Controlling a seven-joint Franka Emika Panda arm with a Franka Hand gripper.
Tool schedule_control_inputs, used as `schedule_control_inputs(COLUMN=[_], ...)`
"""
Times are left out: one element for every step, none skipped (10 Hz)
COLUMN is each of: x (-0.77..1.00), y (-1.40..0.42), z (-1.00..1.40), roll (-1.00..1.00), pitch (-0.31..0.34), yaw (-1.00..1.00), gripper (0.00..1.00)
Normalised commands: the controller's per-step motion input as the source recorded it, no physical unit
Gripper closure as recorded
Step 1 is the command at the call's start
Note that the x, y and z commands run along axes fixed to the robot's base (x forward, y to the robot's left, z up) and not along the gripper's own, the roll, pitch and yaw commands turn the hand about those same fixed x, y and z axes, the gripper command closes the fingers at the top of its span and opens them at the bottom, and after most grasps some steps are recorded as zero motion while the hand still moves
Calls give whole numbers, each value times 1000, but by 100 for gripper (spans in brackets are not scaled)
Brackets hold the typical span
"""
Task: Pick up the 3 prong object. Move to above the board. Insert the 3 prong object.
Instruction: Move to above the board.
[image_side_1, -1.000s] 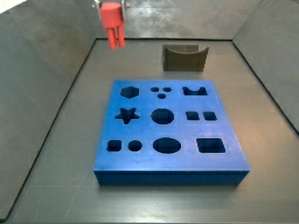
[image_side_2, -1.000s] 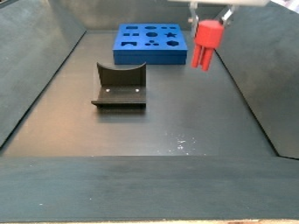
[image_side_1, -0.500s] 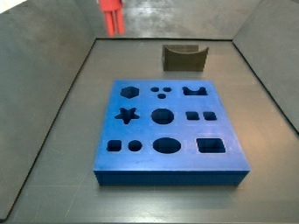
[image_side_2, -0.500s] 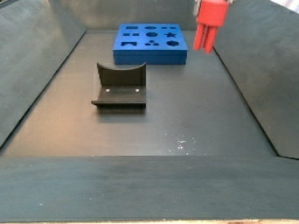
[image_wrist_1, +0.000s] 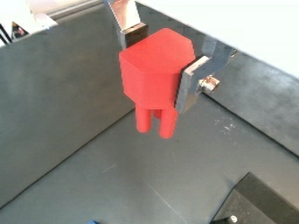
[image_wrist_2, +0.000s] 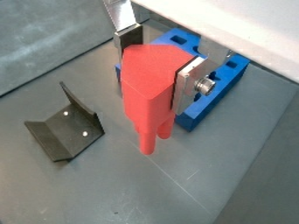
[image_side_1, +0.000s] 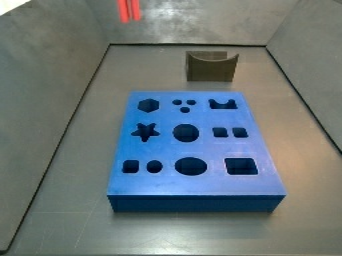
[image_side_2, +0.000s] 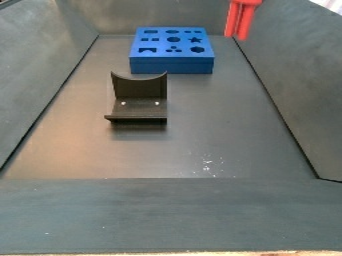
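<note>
The red 3 prong object (image_wrist_1: 158, 74) is clamped between my gripper's (image_wrist_1: 163, 61) silver fingers, prongs hanging down; it also shows in the other wrist view (image_wrist_2: 149, 87). My gripper (image_wrist_2: 158, 63) is shut on it, high above the floor. In both side views only the prongs show at the top edge (image_side_1: 130, 9) (image_side_2: 239, 20); the gripper itself is out of frame there. The blue board (image_side_1: 194, 150) with several shaped holes lies on the floor, also seen in a side view (image_side_2: 171, 50) and behind the piece in a wrist view (image_wrist_2: 216, 83).
The dark fixture (image_side_2: 136, 100) stands on the floor, also seen in a side view (image_side_1: 211, 66) and in a wrist view (image_wrist_2: 65, 131). Grey walls enclose the dark floor on all sides.
My gripper has lifted the red 3 prong object straight up; it has risen until only its prongs remain in both side views.
</note>
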Motion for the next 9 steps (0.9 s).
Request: schedule_control_inputs(x=[-8, -8, -5, -4, -4, 367, 376, 400, 423], y=[-10, -2, 5, 9, 13, -1000, -1000, -1000, -1000], z=[838, 708, 534, 403, 227, 133, 111, 117, 119], roll=[-142, -140, -143, -144, -145, 14, 50, 98, 51], pitch=[60, 59, 60, 62, 61, 384, 376, 370, 297], yaw=[-36, -39, -40, -41, -45, -194, -170, -68, -31], gripper=[100, 100, 100, 100, 100, 100, 100, 100, 100])
